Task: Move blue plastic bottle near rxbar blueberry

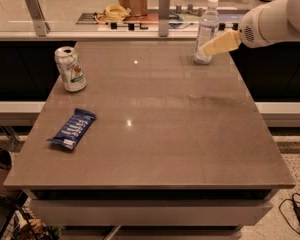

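Observation:
The blue plastic bottle (206, 31) is clear with a white cap and stands upright at the far right of the table. The rxbar blueberry (72, 128), in a dark blue wrapper, lies flat near the table's left front edge. My gripper (210, 47) reaches in from the upper right on a white arm. Its yellowish fingers (221, 43) are right beside the bottle's lower half, on its right.
A green-and-white soda can (70, 69) stands at the table's far left. The brown table (155, 129) has edges all round. Behind it runs a counter (115, 19) with posts, cables and a basket.

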Controlling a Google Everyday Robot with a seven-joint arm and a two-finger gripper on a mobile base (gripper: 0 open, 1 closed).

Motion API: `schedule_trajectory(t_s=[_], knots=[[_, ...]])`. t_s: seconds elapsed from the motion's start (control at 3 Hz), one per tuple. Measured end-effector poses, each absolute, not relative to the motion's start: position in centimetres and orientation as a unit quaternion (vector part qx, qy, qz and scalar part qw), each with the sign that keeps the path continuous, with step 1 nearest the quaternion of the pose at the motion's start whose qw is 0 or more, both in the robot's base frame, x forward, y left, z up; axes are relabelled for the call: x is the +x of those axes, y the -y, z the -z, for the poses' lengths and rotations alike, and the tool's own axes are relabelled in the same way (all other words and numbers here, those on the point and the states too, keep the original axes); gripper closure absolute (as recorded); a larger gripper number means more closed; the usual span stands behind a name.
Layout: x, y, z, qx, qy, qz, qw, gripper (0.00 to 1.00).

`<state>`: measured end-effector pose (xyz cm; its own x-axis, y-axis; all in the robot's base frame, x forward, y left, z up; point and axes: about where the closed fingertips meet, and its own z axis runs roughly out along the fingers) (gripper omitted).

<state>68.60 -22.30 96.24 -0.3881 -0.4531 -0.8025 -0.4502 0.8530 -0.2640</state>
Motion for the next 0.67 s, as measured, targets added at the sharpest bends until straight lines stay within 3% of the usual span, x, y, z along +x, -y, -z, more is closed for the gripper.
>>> schedule_trajectory(t_s=[0.67], knots=[[70.3, 22.9, -95.7, -0.251, -0.832, -0.005, 0.494, 0.0]])
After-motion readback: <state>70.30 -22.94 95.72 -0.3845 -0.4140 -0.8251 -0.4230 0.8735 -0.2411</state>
